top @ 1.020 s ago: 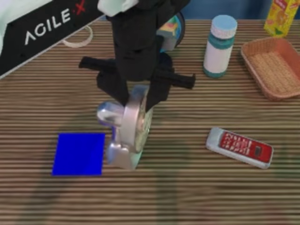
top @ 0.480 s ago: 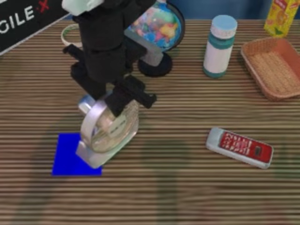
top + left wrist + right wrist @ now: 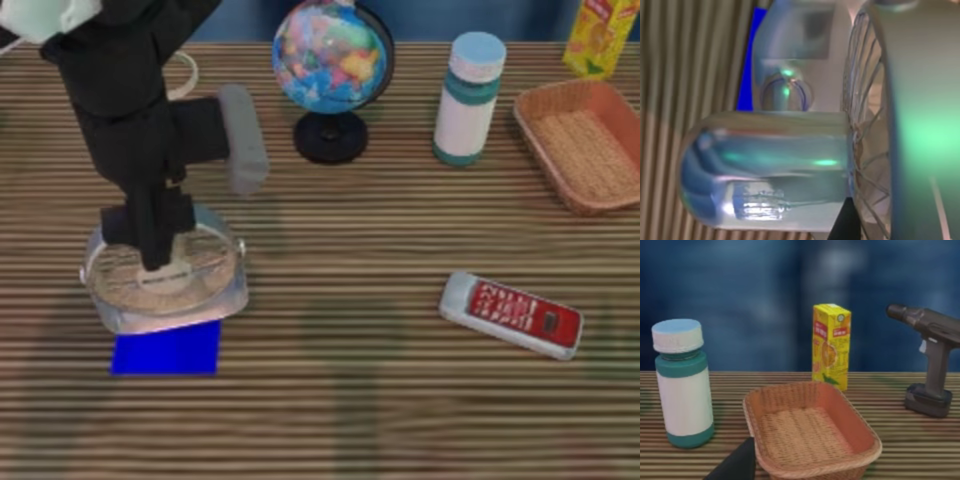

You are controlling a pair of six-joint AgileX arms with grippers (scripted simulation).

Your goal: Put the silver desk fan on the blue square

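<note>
- At about 9 o'clock from the table's centre, in the top view, the silver desk fan (image 3: 165,275) is held by the left gripper (image 3: 160,262), whose fingers are clamped on the round grille head from above.
- The fan's head is seen nearly flat from above, and its far half is hidden under the black arm.
- The blue square (image 3: 167,352) is found at 6 o'clock from the fan; its far edge is covered by the fan's rim, so the fan stands partly over the square and partly over the bare striped table (image 3: 360,400).
- From the left wrist view, the rear motor housing (image 3: 765,167) and the wire grille (image 3: 867,125) are seen very close, with a strip of the blue square (image 3: 747,65) behind the base.
- The right gripper is not seen in the top view; in the right wrist view only one dark finger tip (image 3: 737,465) is shown, so its state cannot be told.
- A wicker basket (image 3: 812,432), a white bottle (image 3: 682,382), a yellow juice carton (image 3: 831,345) and a drill (image 3: 930,362) are shown in front of that camera.
- A globe (image 3: 332,70) is placed at 12 o'clock and a silver-and-red phone (image 3: 512,315) at 4 o'clock.
</note>
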